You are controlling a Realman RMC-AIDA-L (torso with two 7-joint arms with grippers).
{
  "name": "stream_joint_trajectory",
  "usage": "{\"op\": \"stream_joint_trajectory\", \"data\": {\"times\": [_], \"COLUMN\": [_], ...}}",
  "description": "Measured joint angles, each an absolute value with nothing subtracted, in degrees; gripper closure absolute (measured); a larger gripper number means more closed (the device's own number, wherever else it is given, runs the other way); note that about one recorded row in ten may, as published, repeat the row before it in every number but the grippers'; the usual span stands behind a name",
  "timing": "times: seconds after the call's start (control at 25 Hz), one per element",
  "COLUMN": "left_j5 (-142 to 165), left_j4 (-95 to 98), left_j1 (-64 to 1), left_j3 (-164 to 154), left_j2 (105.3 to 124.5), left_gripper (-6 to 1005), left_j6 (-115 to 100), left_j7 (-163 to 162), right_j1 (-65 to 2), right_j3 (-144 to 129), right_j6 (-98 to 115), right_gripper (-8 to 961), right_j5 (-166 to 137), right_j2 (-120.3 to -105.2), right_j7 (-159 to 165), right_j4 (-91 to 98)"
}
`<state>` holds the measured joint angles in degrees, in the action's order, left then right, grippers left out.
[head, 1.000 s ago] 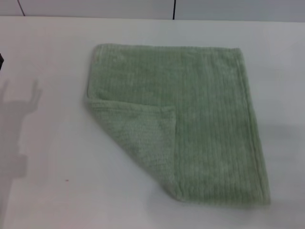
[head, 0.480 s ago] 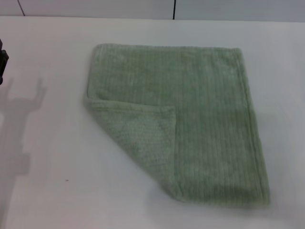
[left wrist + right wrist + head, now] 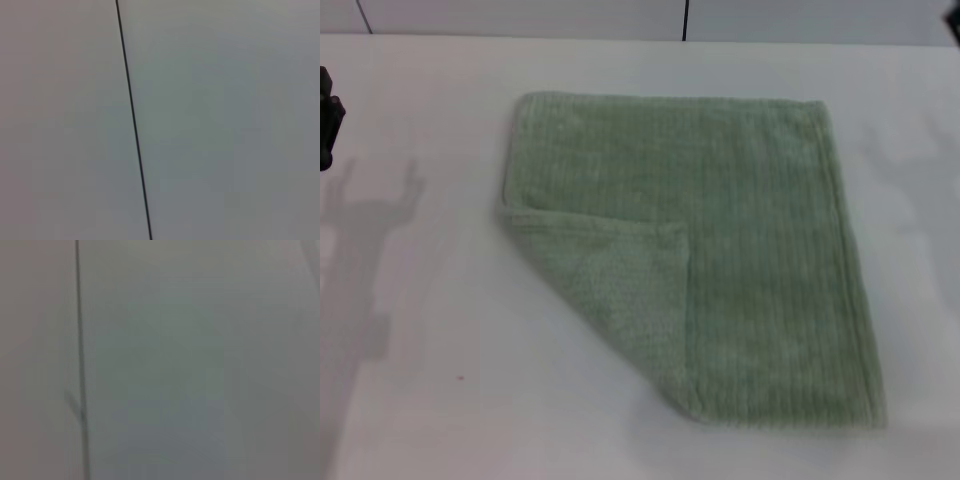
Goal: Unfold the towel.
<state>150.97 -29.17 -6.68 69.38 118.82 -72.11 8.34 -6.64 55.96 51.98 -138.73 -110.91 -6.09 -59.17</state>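
Towel first: it is a soft, pale green cloth with thin ribs running along it, and it lies flat on the white tabletop. It sits in the middle of the head view, a little toward the robot's right. It is not fully open. The near corner on the robot's left side is folded up and over onto the cloth, so it makes a three-sided flap. The flap looks a bit paler and bumpier than the rest. Its tip points toward the middle of the towel. The slanted folded side runs from the towel's left side down to its near edge. The other three corners lie flat, and a hem shows along the far side and the right side.

The left hand only peeks in at the left edge of the head view as a small dark shape. It is well apart from the towel and touches nothing that I can see. It is open. Its grey shadow falls on the tabletop near it.

The right hand just peeks in at the top right corner of the head view as a dark blur. A faint shadow lies on the tabletop on the right, beside the towel.

Both wrist views show only a plain pale surface with one thin dark line across it.
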Motion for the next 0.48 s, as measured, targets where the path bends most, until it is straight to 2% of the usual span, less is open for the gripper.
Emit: {"op": "stream_joint_trajectory", "data": {"times": [0.08, 0.16, 0.2, 0.24, 0.28, 0.32, 0.36, 0.4, 0.44, 0.48], "left_j5": [151.0, 151.0, 151.0, 151.0, 151.0, 151.0, 151.0, 151.0, 151.0, 151.0], "left_j4": [-29.1, -29.1, -29.1, -29.1, -29.1, -29.1, -29.1, -29.7, -29.9, -30.1], "left_j1": [-7.0, -7.1, -7.5, -7.5, -7.7, -7.8, -7.8, -7.8, -7.8, -7.7], "left_j3": [69.2, 69.2, 68.9, 68.7, 68.5, 68.3, 68.3, 68.1, 68.0, 67.9], "left_j2": [118.84, 118.86, 118.92, 118.91, 118.91, 118.9, 118.9, 118.94, 118.96, 118.99], "left_gripper": [204, 204, 205, 205, 205, 205, 205, 205, 205, 206], "left_j6": [-72.1, -72.1, -72.0, -72.0, -72.0, -72.0, -72.0, -72.0, -72.0, -72.0], "left_j7": [8.3, 8.3, 8.3, 8.3, 8.3, 8.3, 8.3, 8.3, 8.3, 8.3], "right_j1": [-6.8, -7.3, -8.8, -8.8, -9.8, -13.3, -13.3, -17.2, -17.2, -20.4], "right_j3": [60.4, 65.1, 71.0, 71.0, 73.5, 78.5, 78.5, 82.3, 82.3, 85.1], "right_j6": [37.7, 23.7, 6.0, 6.0, -1.5, -16.5, -16.5, -27.8, -27.8, -35.7], "right_gripper": [186, 188, 189, 190, 191, 191, 192, 193, 194, 195], "right_j5": [-141.4, -144.4, -147.7, -147.7, -149.1, -151.8, -151.8, -153.5, -153.5, -154.5], "right_j2": [-110.31, -110.92, -112.52, -112.52, -113.44, -115.4, -115.4, -117.02, -117.02, -117.91], "right_j7": [-6.1, -6.1, -6.1, -6.1, -6.1, -6.1, -6.1, -6.6, -6.6, -7.5], "right_j4": [-66.7, -72.7, -79.0, -79.0, -81.1, -84.4, -84.4, -85.9, -85.9, -86.0]}}
